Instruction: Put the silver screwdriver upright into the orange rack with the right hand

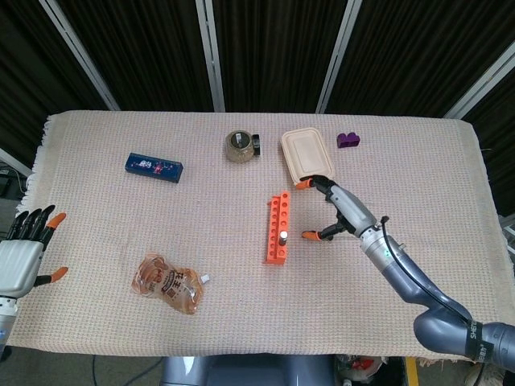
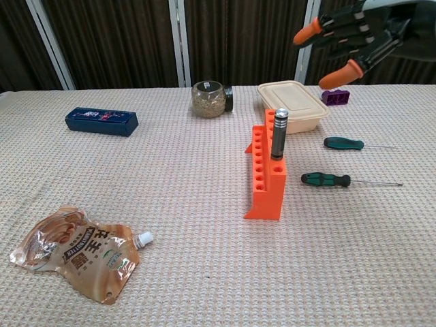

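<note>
Silver screwdriver (image 2: 278, 133) stands upright in orange rack (image 2: 266, 178), seemingly seated. Right hand (image 2: 349, 39) raised clear, fingers spread, empty. Task looks done.

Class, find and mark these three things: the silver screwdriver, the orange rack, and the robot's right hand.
silver screwdriver (image 2: 278, 135): chest view, on its handle above the rack.
orange rack (image 2: 267, 193): chest view, on its near end face.
right hand (image 2: 354, 35): chest view, middle of the raised hand.
</note>
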Controlling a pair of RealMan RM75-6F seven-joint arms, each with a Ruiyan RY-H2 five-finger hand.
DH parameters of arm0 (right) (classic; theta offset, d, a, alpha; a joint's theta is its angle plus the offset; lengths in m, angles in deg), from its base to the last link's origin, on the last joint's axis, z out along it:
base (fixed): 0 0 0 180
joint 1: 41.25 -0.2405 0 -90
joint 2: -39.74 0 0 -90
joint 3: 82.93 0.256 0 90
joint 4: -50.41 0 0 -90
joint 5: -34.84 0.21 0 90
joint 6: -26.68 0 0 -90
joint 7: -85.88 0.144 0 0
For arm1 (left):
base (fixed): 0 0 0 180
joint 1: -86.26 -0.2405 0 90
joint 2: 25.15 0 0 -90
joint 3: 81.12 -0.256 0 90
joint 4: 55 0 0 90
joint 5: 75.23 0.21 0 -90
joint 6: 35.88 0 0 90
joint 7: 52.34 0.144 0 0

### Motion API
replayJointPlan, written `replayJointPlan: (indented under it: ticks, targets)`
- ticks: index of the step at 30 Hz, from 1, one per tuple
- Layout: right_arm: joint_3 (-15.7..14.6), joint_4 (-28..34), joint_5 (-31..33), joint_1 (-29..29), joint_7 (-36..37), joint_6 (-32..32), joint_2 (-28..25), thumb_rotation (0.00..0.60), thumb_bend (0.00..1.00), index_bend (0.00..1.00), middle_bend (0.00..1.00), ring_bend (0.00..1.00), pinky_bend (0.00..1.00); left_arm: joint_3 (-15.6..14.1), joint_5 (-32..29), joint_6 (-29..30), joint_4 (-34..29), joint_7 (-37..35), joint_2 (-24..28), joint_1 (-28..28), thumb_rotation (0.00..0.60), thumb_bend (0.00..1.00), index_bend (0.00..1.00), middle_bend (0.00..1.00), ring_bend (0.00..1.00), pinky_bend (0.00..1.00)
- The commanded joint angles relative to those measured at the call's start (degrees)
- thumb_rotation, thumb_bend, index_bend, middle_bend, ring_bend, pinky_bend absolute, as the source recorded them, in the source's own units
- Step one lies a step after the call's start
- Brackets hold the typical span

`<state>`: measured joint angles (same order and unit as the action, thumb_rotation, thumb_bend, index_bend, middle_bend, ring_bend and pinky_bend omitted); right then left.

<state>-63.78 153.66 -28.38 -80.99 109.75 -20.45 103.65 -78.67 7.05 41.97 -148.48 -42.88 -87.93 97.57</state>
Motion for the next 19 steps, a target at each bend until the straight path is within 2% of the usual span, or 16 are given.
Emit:
replayJointPlan:
  ticks: [1, 2, 6, 10, 14, 19]
  targets:
    - [-1.9, -1.8, -3.7, 8.0, -9.9, -17.7, 1.3, 0.6, 0.31, 0.29, 0.14, 0.0, 0.0, -0.3, 0.0, -0.2, -0.5, -0.2, 0.0, -0.1, 0.6, 0.13, 0.1, 0.0, 0.0, 0.0]
    - [-3.1, -2.6, -4.9, 9.9, -12.9, -21.9, 2.4, 0.6, 0.33, 0.29, 0.14, 0.0, 0.0, -0.4, 0.1, -0.2, -0.8, -0.4, 0.1, -0.2, 0.6, 0.13, 0.1, 0.0, 0.0, 0.0]
    - [-5.9, -5.7, -7.6, 13.9, -17.7, -28.9, 4.0, 0.6, 0.34, 0.29, 0.15, 0.0, 0.0, -0.7, 0.8, 0.2, -1.8, -1.5, 0.7, -0.5, 0.6, 0.13, 0.1, 0.0, 0.0, 0.0]
    - [-7.9, -7.5, -9.3, 16.4, -19.4, -31.7, 4.3, 0.6, 0.31, 0.27, 0.13, 0.0, 0.0, -1.0, 1.6, 0.7, -2.4, -2.2, 0.9, -0.8, 0.6, 0.13, 0.1, 0.0, 0.0, 0.0]
    - [-11.7, -10.7, -12.1, 19.8, -23.6, -34.5, 4.8, 0.6, 0.24, 0.18, 0.07, 0.0, 0.0, -1.6, 2.6, 1.1, -3.1, -2.7, 1.2, -1.2, 0.6, 0.13, 0.1, 0.0, 0.0, 0.0]
    - [-15.1, -13.3, -14.3, 23.4, -28.3, -37.7, 6.3, 0.6, 0.23, 0.12, 0.02, 0.0, 0.0, -2.6, 4.2, 2.0, -3.9, -2.6, 1.4, -1.9, 0.6, 0.13, 0.1, 0.0, 0.0, 0.0]
